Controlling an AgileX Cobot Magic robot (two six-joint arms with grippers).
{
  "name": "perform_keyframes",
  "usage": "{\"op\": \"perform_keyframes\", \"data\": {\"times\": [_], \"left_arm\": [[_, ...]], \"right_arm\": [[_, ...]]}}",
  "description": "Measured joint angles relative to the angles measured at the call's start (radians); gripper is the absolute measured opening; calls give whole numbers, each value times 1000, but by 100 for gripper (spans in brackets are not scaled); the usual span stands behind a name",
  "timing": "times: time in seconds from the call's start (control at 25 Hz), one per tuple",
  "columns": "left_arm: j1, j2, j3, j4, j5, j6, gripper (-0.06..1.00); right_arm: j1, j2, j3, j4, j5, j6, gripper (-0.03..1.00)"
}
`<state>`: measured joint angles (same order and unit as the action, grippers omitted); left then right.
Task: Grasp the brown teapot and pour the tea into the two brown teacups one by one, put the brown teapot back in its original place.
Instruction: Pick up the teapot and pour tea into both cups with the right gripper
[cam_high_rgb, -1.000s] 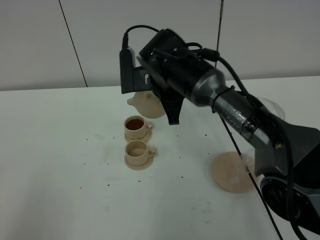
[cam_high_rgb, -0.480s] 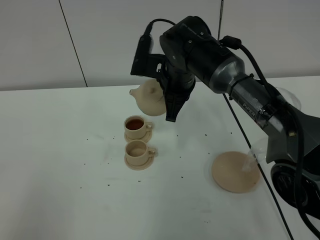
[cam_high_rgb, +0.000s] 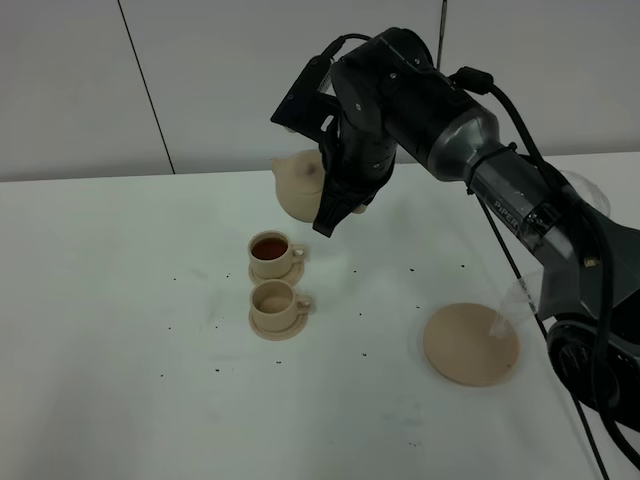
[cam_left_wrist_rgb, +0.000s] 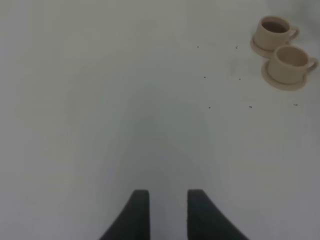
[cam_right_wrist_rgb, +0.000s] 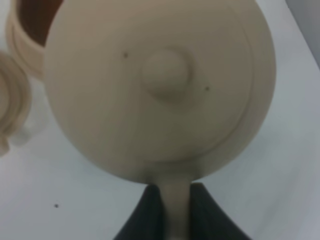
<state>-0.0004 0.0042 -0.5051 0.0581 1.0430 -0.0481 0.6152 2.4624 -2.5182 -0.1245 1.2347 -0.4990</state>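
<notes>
My right gripper (cam_high_rgb: 335, 195) is shut on the handle of the brown teapot (cam_high_rgb: 299, 187) and holds it in the air behind the two teacups, spout to the left. In the right wrist view the teapot (cam_right_wrist_rgb: 160, 85) fills the frame, with the fingers (cam_right_wrist_rgb: 150, 212) clamping its handle. The far teacup (cam_high_rgb: 270, 250) holds dark tea; the near teacup (cam_high_rgb: 274, 300) looks empty. Both stand on small saucers and show in the left wrist view (cam_left_wrist_rgb: 274, 31) (cam_left_wrist_rgb: 290, 60). The wide saucer (cam_high_rgb: 471, 344) lies bare at the right. My left gripper (cam_left_wrist_rgb: 167, 205) hangs low over bare table, its jaws a little apart and empty.
The white table (cam_high_rgb: 120, 330) carries small dark specks around the cups. A grey wall with a dark seam (cam_high_rgb: 145, 90) stands behind. The right arm's black cables (cam_high_rgb: 520, 250) run down at the right, past the wide saucer's side.
The right arm has lifted and swung the teapot back from over the far cup toward upright. The cups and wide saucer have not moved.
</notes>
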Motion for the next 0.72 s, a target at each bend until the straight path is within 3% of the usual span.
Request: {"op": "perform_keyframes", "data": {"times": [0.2,0.72], "left_arm": [[0,0,0,0,0,0,26],[0,0,0,0,0,0,26]], "right_arm": [[-2,-2,15,13,-1,54,10],[-10,-140,252,64,-2,93,10]]}}
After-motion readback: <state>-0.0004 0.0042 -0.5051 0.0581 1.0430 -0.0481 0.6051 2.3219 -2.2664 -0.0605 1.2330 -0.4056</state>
